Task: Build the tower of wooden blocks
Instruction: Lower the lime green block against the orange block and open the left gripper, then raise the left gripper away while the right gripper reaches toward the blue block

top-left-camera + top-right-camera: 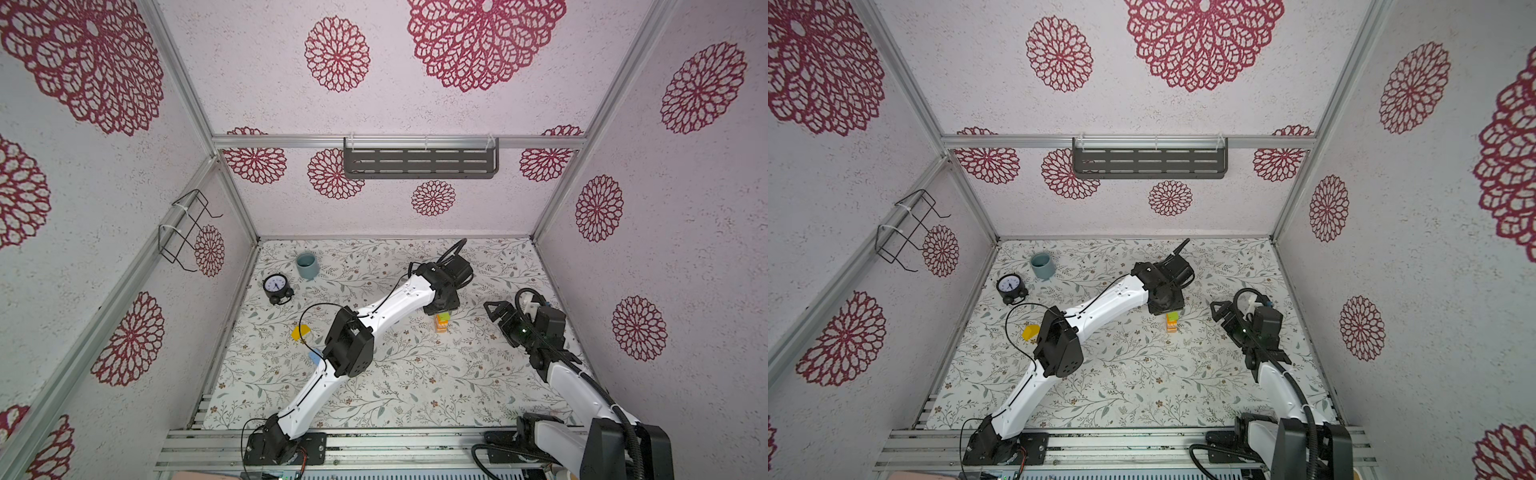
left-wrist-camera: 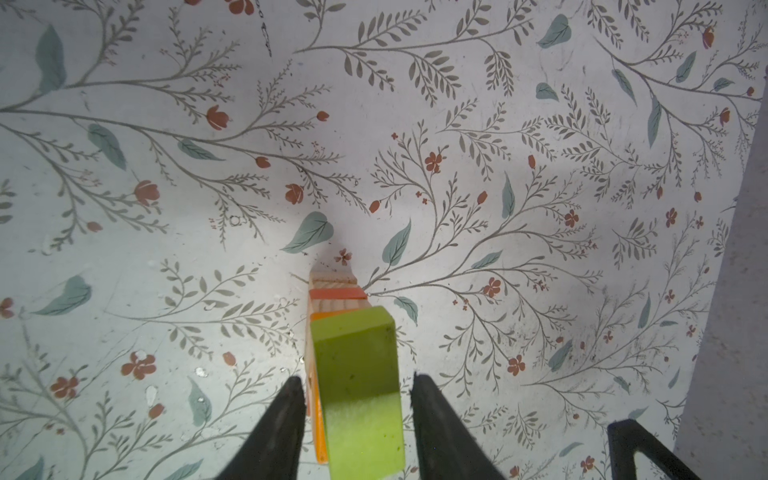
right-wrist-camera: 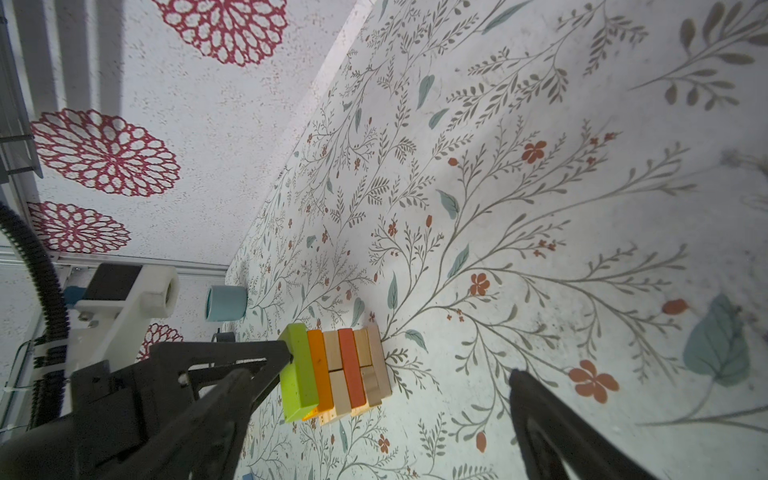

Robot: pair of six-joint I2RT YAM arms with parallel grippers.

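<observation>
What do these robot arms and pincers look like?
The left arm and right arm have white shells and black joints; thin black cable on the left, ribbed black hose on the right. The left gripper and right gripper have black, tapering fingers.

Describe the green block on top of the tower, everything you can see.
The green block is a lime-painted rectangular slab, matte, with square edges and a few dark specks. It lies flat as the top layer of the tower, resting on an orange block. The left gripper straddles it, open. Its fingers stand on either side of the block, with slim gaps showing in the left wrist view.
</observation>
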